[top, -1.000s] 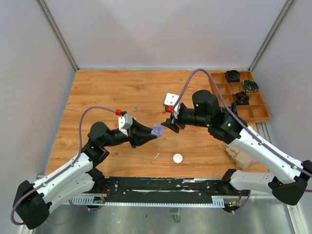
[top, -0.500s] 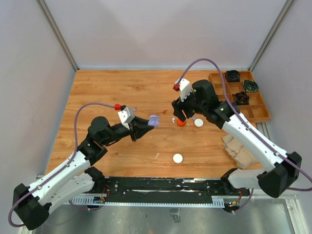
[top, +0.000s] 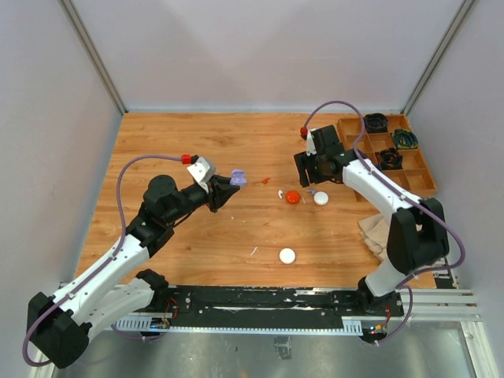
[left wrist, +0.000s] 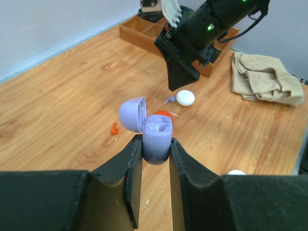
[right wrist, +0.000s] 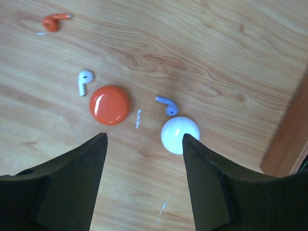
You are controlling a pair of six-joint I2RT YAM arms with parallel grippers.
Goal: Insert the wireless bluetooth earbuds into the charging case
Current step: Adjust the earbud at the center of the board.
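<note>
Jaws: left pair [left wrist: 155,143] tight on lilac charging case [left wrist: 158,131], right pair [right wrist: 143,137] wide apart

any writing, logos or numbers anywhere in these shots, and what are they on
No text can be read in any view.
The lilac case in the left gripper is plain, lid and body.
The red puck and the white puck carry no mark.
The white earbud, orange earbud and purple earbud are too small to show any.
</note>
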